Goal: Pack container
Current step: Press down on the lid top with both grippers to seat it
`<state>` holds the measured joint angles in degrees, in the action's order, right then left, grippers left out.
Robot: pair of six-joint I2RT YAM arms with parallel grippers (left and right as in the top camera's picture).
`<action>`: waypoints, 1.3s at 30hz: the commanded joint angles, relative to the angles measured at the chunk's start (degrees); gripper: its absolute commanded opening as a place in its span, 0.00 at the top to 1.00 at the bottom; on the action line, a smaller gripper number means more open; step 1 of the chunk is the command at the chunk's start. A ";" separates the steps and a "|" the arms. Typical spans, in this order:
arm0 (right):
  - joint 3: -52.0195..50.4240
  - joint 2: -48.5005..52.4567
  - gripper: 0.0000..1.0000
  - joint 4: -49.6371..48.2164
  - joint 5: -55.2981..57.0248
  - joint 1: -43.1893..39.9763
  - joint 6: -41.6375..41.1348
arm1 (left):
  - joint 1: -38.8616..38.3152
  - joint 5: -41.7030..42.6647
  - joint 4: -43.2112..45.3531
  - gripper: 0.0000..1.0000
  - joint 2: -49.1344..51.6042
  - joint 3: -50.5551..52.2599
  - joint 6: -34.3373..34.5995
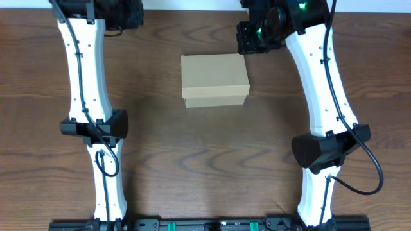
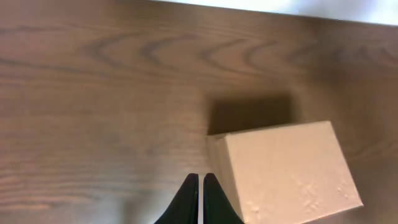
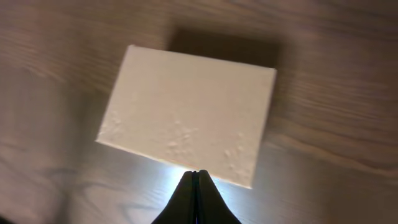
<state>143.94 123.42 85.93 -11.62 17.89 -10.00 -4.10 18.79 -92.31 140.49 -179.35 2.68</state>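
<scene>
Sitting on the wooden table (image 1: 192, 160), the container (image 1: 214, 80) has its lid shut.

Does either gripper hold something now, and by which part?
Nothing is held. The left gripper and the right gripper both have their jaws shut with nothing between them; the cardboard box lies closed.

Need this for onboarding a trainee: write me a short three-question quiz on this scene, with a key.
1. True or false: the container stands with its lid open.
2. The right pincer is: A) shut on the container; B) shut, holding nothing; C) wide open.
3. Short answer: apart from the arms, how many things rest on the table?
Key: 1 false, the lid is closed; 2 B; 3 one, the container.
</scene>
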 commanded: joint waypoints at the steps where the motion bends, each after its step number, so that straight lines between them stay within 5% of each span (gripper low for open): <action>1: 0.13 0.87 0.99 0.24 4.11 0.31 0.42 | -3.23 3.61 -4.48 0.95 -0.59 0.48 -2.21; 12: -0.15 9.92 0.99 1.60 3.50 0.31 0.50 | -13.27 -2.91 -4.50 0.95 -0.85 11.69 -3.17; 26: -0.50 11.72 0.99 2.40 3.91 0.31 2.38 | -13.29 -2.23 -4.50 0.95 -1.77 31.12 -5.35; 39: -11.28 11.72 0.99 0.48 3.91 0.63 2.36 | -13.46 -2.27 -4.22 0.94 -1.75 41.24 -7.02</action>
<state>134.30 134.65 86.91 -8.08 17.91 -8.47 -17.47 17.17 -92.36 140.09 -140.35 -3.07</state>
